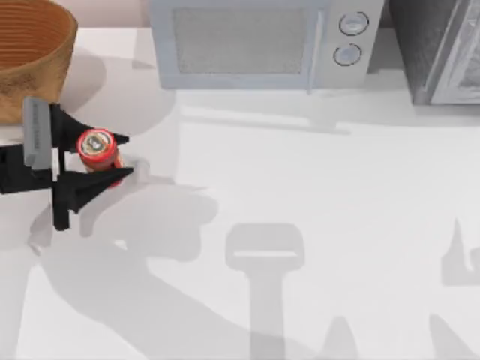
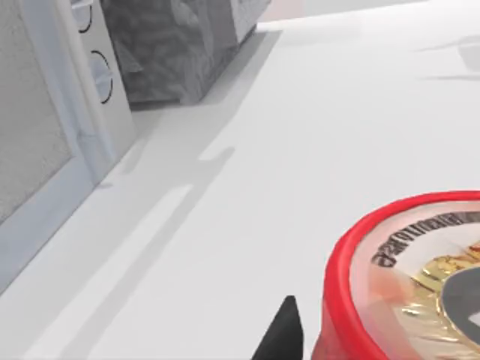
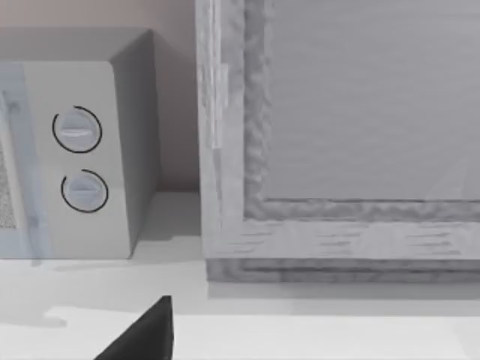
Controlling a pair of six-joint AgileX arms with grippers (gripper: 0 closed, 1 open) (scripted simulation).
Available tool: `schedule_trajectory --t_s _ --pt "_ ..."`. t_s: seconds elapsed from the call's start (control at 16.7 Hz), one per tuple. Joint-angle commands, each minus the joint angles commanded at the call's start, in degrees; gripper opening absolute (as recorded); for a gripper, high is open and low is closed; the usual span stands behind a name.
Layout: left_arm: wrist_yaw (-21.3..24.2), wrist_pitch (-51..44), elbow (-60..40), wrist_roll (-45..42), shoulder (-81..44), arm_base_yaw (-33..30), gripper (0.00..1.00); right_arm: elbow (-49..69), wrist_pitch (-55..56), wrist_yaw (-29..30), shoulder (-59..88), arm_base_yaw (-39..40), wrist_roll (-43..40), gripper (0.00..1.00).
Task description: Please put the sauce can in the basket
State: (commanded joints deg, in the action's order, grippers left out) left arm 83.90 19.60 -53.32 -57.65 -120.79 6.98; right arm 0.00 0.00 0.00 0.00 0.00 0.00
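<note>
**Left arm holding can near basket**

While the top view is looking down, the left gripper is clamping its fingers on the sauce can at the table's left, just below the basket, probably ready for lifting. The can is standing upright, long axis vertical, lid facing the camera.

Left wrist view: can is looming close, one fingertip beside it.

Right wrist view: right arm is facing the grey cabinet, one dark fingertip showing; I cannot tell its grip.
</note>
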Motion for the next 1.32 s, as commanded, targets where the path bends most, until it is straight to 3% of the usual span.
schedule_trajectory --t_s 0.78,1.08,1.32 --pt "-0.54 -9.74 -27.16 15.58 1.52 8.13 0.0 0.0 0.0 0.0 0.0 0.0 0.0 1.0" --pt "-5.45 -17.29 -41.42 27.71 -0.41 16.61 0.0 0.0 0.0 0.0 0.0 0.0 0.0 1.0" --pt "-9.36 -21.44 -47.35 33.29 -2.41 20.96 0.0 0.0 0.0 0.0 0.0 0.0 0.0 1.0"
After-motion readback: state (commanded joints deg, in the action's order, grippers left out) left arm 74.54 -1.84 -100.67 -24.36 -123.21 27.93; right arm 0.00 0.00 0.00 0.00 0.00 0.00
